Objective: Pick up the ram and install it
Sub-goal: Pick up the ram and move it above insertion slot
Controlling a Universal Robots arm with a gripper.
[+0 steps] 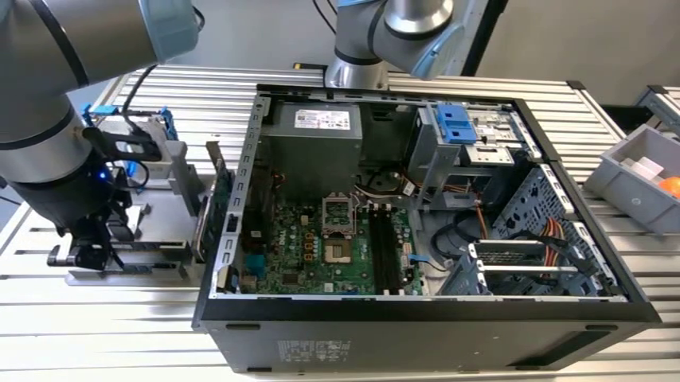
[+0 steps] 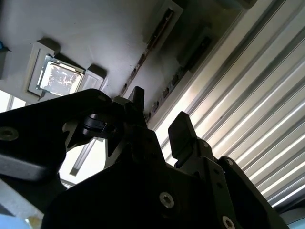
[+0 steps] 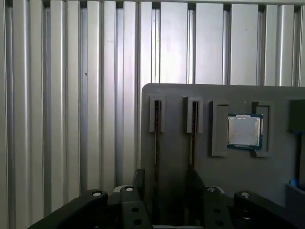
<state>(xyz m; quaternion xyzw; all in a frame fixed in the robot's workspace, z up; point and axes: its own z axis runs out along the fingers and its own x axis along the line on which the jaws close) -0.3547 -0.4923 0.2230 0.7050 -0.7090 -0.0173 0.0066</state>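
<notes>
The ram (image 3: 157, 138) is a thin stick standing on edge in a slot of the grey holder tray (image 3: 267, 181); its brownish edge also shows in the second wrist view (image 2: 143, 59). A second narrow slot (image 3: 192, 136) runs beside it. My gripper (image 3: 167, 183) hovers just over these slots, open, with one dark finger (image 2: 138, 102) near the ram's slot and the other (image 2: 181, 129) apart from it. Nothing is between them. In the exterior view the gripper (image 1: 91, 251) hangs over the tray (image 1: 159, 231), at the exterior view's left of the open computer case (image 1: 425, 314).
The case's motherboard (image 1: 308, 255) has black memory slots (image 1: 388, 247). A processor chip (image 3: 244, 131) lies in a tray pocket. A green card (image 1: 212, 207) stands on edge between tray and case. A blue-framed drive (image 1: 133, 131) sits behind. A grey bin (image 1: 642, 171) is at the exterior view's right.
</notes>
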